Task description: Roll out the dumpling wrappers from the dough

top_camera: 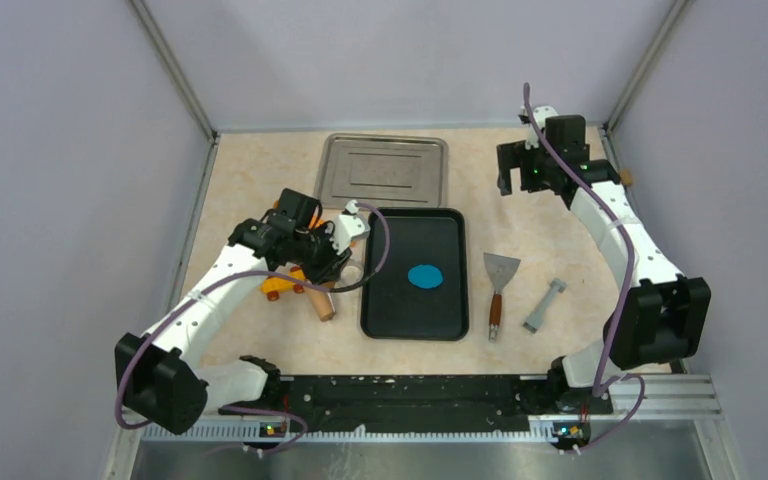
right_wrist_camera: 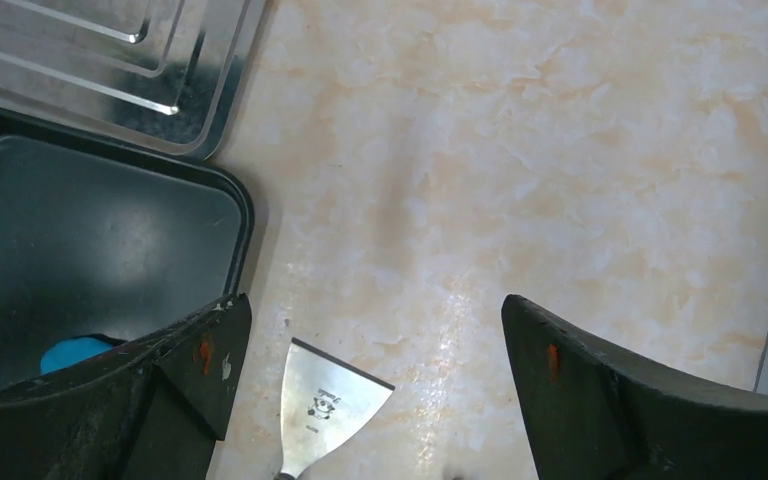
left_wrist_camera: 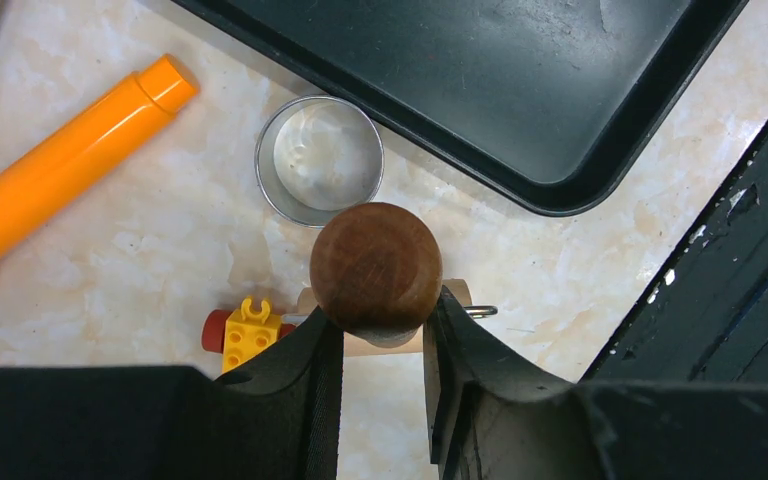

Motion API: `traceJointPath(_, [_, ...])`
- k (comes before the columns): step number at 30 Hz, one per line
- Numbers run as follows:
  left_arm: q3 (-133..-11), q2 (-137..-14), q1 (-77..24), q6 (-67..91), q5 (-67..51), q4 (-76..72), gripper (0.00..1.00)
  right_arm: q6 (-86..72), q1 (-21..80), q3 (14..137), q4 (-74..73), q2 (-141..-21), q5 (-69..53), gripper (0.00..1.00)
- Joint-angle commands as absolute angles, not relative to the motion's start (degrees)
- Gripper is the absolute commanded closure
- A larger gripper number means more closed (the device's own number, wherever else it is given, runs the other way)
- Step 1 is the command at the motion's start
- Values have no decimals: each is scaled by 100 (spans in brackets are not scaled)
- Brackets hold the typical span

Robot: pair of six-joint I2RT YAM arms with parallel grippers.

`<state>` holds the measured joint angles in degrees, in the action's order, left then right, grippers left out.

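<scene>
From above, the dough [top_camera: 426, 276] lies on the black tray [top_camera: 380, 320] at the middle of the worktop [top_camera: 550, 235], a little right of the tray's centre: one bright blue, flattened, roundish patch with a smooth outline, and nothing else on the tray. A steel tray [top_camera: 383, 172] sits just beyond the black one. The left hand [top_camera: 312, 255] hangs low just left of the black tray over a wooden rolling pin [top_camera: 323, 303]. The right hand [top_camera: 516, 172] is raised at the far right, well apart from the dough. A scraper [top_camera: 498, 290] and a grey tool [top_camera: 545, 305] lie right of the tray. In the left wrist view, the left hand is closed on the rolling pin, its two fingers [left_wrist_camera: 310, 370] pressed to either side just under the dark round wooden knob, which is seen end-on. A metal ring cutter [left_wrist_camera: 318, 160] stands just beyond the knob, beside the tray's long side. An orange cylinder [left_wrist_camera: 60, 170] and a yellow toy brick [left_wrist_camera: 248, 332] lie to the left. In the right wrist view, the right hand is spread wide and holds nothing. The scraper's blade shows between its fingers, and a sliver of blue dough peeps out on the black tray at the left.
</scene>
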<state>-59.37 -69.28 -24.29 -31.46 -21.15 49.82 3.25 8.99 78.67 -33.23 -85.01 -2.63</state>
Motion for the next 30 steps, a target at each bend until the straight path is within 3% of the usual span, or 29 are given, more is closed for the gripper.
traceJointPath(1, [-6012,-6731,-2407,-3187,-2154,4772,100,255,899,7803,-3092,-8455,-395,1])
traceJointPath(7, [-5791,-6737,-2408,-2874,-2196,4499,100,774,901,7967,-3301,-8696,-2217,8])
traceJointPath(18, [-5037,-6739,-2407,-2631,-2486,3487,100,-192,1648,8275,-3155,-9981,-4514,21])
traceJointPath(30, [-4771,-7272,-2425,-2425,-3130,2171,98,-974,2208,8786,-2735,-11574,-6253,22])
